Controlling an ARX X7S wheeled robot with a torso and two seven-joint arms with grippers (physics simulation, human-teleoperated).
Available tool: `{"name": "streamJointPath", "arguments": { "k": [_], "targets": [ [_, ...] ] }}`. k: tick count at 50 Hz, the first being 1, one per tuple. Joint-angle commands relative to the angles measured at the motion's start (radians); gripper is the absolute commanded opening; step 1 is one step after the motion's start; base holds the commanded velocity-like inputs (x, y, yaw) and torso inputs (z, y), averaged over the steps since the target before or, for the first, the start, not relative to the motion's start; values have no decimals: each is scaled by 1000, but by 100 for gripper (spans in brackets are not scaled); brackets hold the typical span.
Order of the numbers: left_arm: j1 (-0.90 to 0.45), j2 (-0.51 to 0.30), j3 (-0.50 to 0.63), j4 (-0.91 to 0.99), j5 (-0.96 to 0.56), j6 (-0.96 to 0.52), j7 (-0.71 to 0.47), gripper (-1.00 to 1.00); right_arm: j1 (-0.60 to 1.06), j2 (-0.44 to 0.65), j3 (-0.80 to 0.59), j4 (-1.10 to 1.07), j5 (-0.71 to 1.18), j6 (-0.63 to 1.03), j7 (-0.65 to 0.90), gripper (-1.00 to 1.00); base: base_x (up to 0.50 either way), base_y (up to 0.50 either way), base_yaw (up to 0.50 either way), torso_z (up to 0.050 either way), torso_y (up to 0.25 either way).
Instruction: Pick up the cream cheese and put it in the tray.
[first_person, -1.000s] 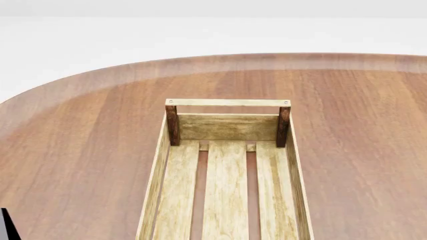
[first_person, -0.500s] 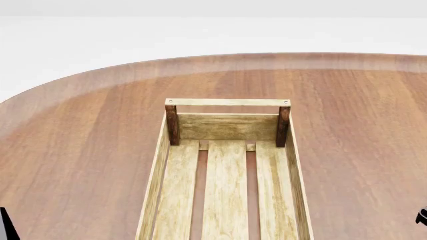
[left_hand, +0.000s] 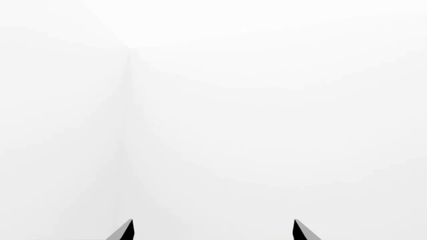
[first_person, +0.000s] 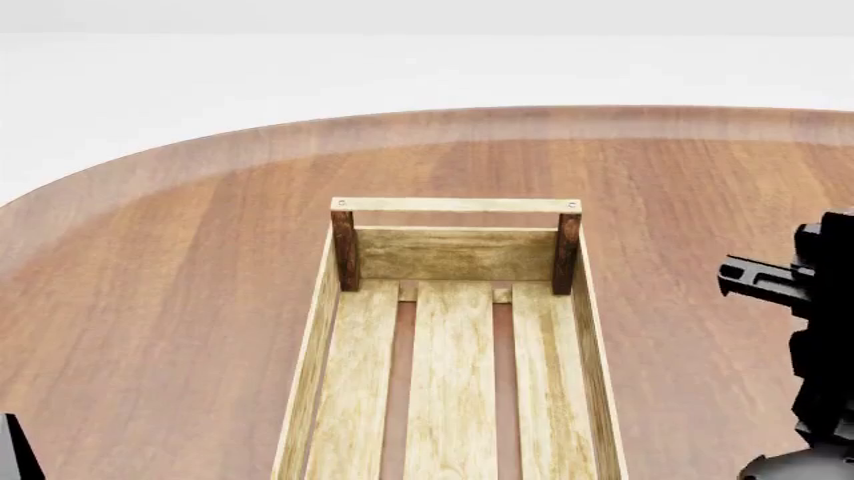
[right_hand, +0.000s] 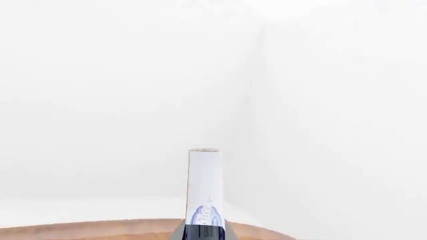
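Note:
The cream cheese (right_hand: 204, 185), a thin white box with a blue oval logo, stands edge-on in the right wrist view, and my right gripper (right_hand: 204, 233) is shut on its lower end. It is lifted off the table. In the head view my right arm (first_person: 814, 330) hangs to the right of the tray (first_person: 454, 255), a long light-wood crate with a slatted bottom and dark corner posts. The box itself does not show there. My left gripper (left_hand: 213, 231) is open, its two tips apart with nothing between them, facing a white wall.
The tray lies lengthwise on a round brown wooden table (first_person: 174, 250). A dark bit of my left arm (first_person: 14, 450) shows at the head view's bottom left corner. White floor and walls lie beyond the table's far edge.
My right arm has risen into the head view at its right edge, from a speck at the bottom right corner to well above the table. The tray has not moved.

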Motion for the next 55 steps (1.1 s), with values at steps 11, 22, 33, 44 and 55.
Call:
{"name": "streamJointPath", "arguments": {
  "k": [11,22,33,44,55],
  "targets": [
    [-5,-2,4,2,1,-8,-5,100,275,95,-236,173,-6,-146,-309,-100,0,0,0,0,0],
    [-4,-4,5,2,0,-8,-9,100,377,58,-232,277,68,-240,-443,-100,0,0,0,0,1],
    [-5,-4,9,2,4,-12,-11,100,485,52,-273,320,137,-246,-603,-100,0,0,0,0,0],
    [-7,-6,12,-2,5,-11,-13,100,595,13,-229,410,324,-148,-762,-100,0,0,0,0,1],
    [-9,-7,15,-3,0,-14,-14,100,685,-37,-140,503,481,-68,-826,-100,0,0,0,0,1]
  ]
}}
